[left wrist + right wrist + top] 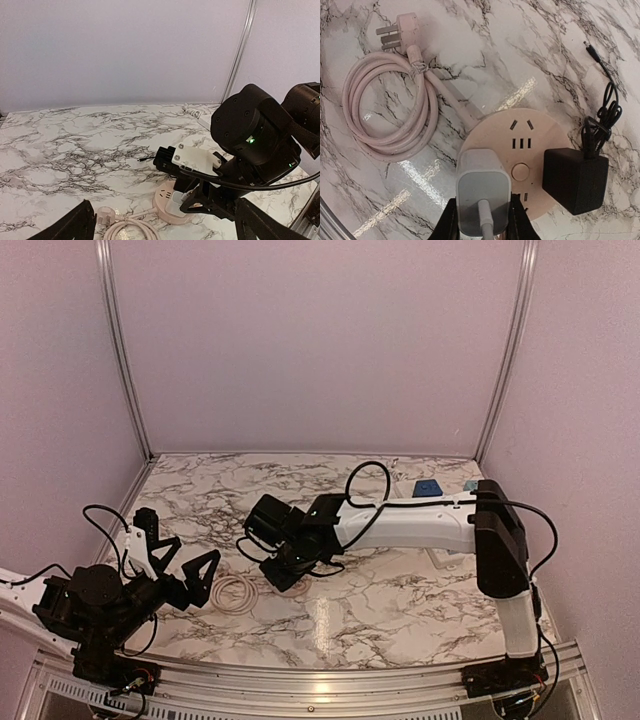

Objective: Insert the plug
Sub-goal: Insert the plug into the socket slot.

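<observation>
My right gripper [483, 222] is shut on a white charger plug [482, 190], its cable running back between the fingers [449, 222]. The plug stands on the near-left part of a round pink socket hub [530, 137]; its prongs are hidden, so I cannot tell how deep they sit. The left wrist view shows the plug [176, 205] resting on the hub [166, 197] under the right gripper. From above, the right gripper [283, 565] hides the plug and most of the hub. My left gripper [190, 578] is open and empty, left of the hub; its fingers [75, 225] frame the scene.
A black adapter [575, 180] with a coiled thin lead [602, 117] sits against the hub's right side. The hub's pink cable lies coiled [385, 110] to the left, ending in a three-pin plug [402, 27]. A blue object [428, 488] lies at the back right.
</observation>
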